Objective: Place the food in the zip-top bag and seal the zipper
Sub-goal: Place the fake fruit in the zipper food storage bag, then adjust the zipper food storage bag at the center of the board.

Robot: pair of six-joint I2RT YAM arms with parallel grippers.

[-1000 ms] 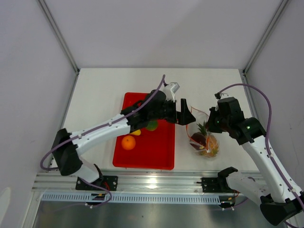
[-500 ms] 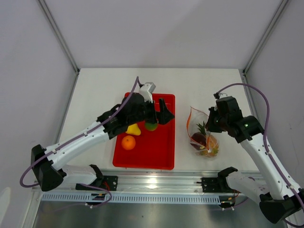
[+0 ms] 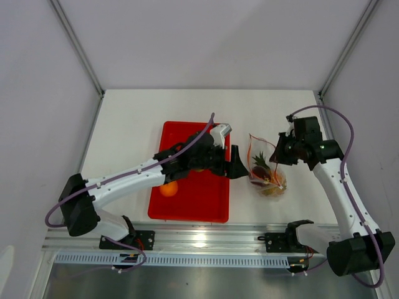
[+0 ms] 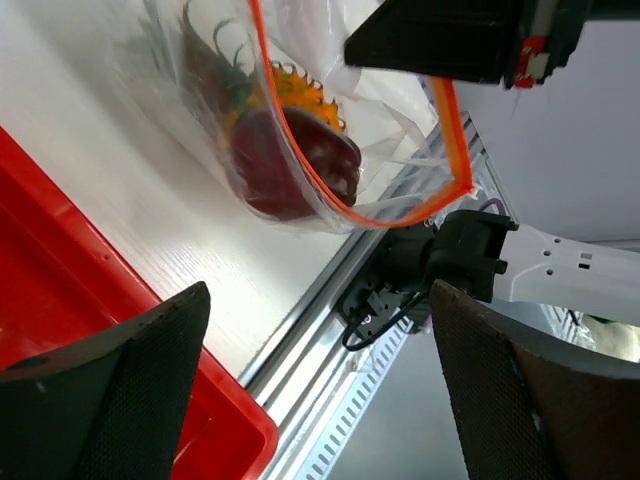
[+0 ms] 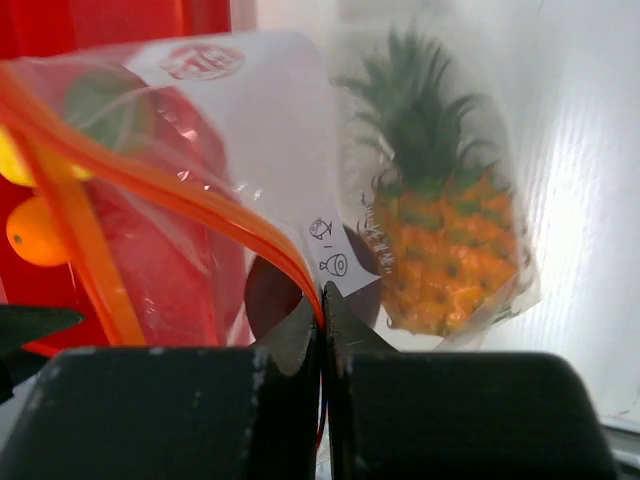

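Observation:
The clear zip-top bag (image 3: 265, 174) lies right of the tray with the pineapple (image 5: 440, 240) and the dark red fruit (image 4: 300, 165) inside. My right gripper (image 5: 322, 300) is shut on the bag's orange zipper (image 5: 150, 180) and holds the mouth up; it also shows in the top view (image 3: 278, 156). My left gripper (image 3: 235, 163) is open and empty, just left of the bag mouth, with its fingers (image 4: 120, 380) wide apart. The orange (image 3: 167, 189) sits on the tray, partly under my left arm. The green fruit (image 5: 105, 110) and a bit of the yellow pear (image 5: 10, 160) show through the bag.
The red tray (image 3: 193, 202) lies mid-table, its right rim (image 4: 60, 290) close to the bag. The aluminium rail (image 3: 206, 240) and arm mounts run along the near table edge. Metal frame posts stand at the back corners.
My left gripper went from the bag back over the tray, then returned beside the bag mouth, still open. My right gripper moved the zipper edge slightly down and back.

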